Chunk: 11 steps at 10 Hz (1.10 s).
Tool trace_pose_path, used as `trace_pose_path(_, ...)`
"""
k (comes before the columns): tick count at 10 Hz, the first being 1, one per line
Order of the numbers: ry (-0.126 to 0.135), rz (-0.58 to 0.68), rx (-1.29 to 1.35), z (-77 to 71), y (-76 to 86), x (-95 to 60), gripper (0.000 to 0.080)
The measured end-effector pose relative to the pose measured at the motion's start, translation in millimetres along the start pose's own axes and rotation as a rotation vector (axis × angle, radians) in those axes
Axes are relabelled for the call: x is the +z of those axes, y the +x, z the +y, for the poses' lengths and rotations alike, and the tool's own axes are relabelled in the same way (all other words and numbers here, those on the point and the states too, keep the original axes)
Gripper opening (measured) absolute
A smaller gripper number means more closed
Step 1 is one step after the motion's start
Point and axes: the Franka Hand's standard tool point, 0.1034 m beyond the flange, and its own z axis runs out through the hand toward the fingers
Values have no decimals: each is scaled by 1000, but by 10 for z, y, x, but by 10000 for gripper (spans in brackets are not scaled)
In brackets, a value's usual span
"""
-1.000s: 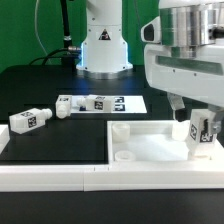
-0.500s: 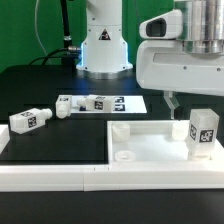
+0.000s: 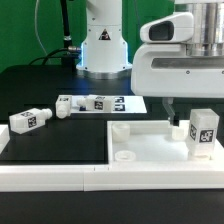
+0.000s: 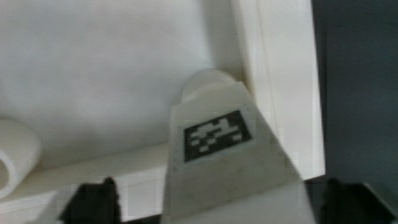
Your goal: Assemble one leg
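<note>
One leg stands upright in the corner of the big white panel at the exterior view's right, its tag facing the camera. My gripper hangs just above it, open. In the wrist view the leg stands between my two dark fingertips, which are apart from its sides, so my gripper holds nothing. Another leg lies on the black table at the exterior view's left. A third leg lies on the marker board.
The robot's white base stands at the back centre. The panel has a raised rim and round sockets near its corners. A socket also shows in the wrist view.
My gripper has stayed just above the upright leg, which stays standing in the panel's corner. The other legs have not moved.
</note>
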Motion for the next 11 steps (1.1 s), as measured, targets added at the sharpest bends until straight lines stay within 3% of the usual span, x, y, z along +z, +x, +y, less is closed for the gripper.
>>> trace_pose_path(2,0,0,147,-5,-4,2,285)
trace_pose_path(5,-2,0,403,7,-8,8,285)
trace_pose_path(7,42,-37,833,61,-15,18,285)
trace_pose_path(8,51,-56,1023,44,-27,21,285)
trace_pose_path(11,50,-64,1147,42,-32,23,285)
